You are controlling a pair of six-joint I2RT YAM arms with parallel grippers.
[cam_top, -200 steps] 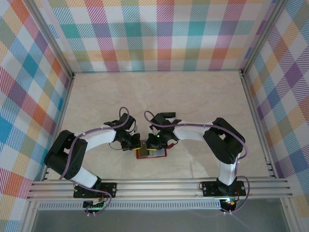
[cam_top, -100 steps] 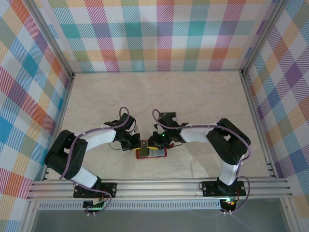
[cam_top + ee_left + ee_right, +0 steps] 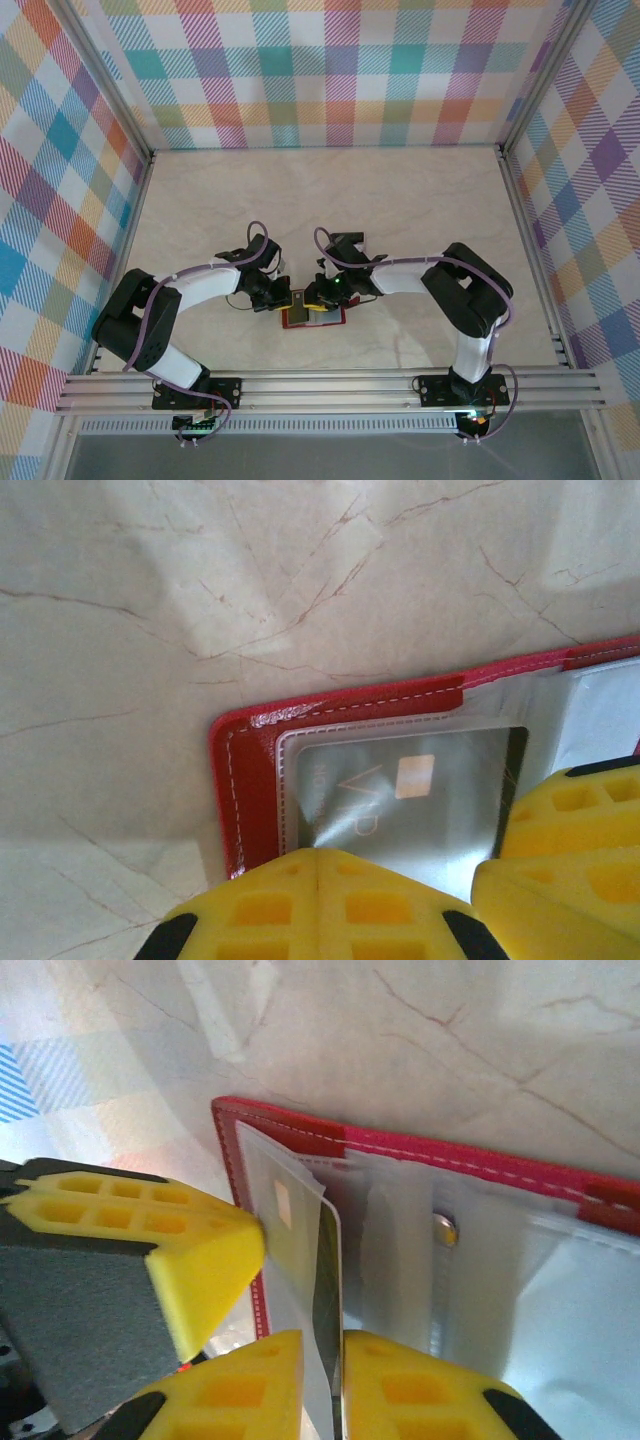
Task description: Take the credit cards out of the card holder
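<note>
Left of centre on the table [image 3: 420, 210], the left gripper [image 3: 277, 299] is down at the left end of the holder [image 3: 326, 320]. In the left wrist view its yellow fingers [image 3: 260, 910] are pressed together with no gap and nothing between them. The tips sit over the holder's near left edge [image 3: 240, 780]. Can't tell if they press on it.

The holder is red, open and flat on the table near the arm bases, between the two grippers. Its left half has a clear window pocket with a card [image 3: 400, 790] in it. The card is pale, with a small chip patch and a dark band along its right side.

In the right wrist view a metal snap [image 3: 445, 1228] sits on the middle of the holder [image 3: 420, 1145], with greyish clear pockets to its right.

The right gripper [image 3: 318, 297] is over the holder's middle. Its jaws are nearly together, but not closed on the dark-banded edge of the card [image 3: 300, 1250], which runs up between the two fingers [image 3: 420, 1385]. The card's far end is at the holder's left pocket, not clear of it. The two grippers are just beside each other.
</note>
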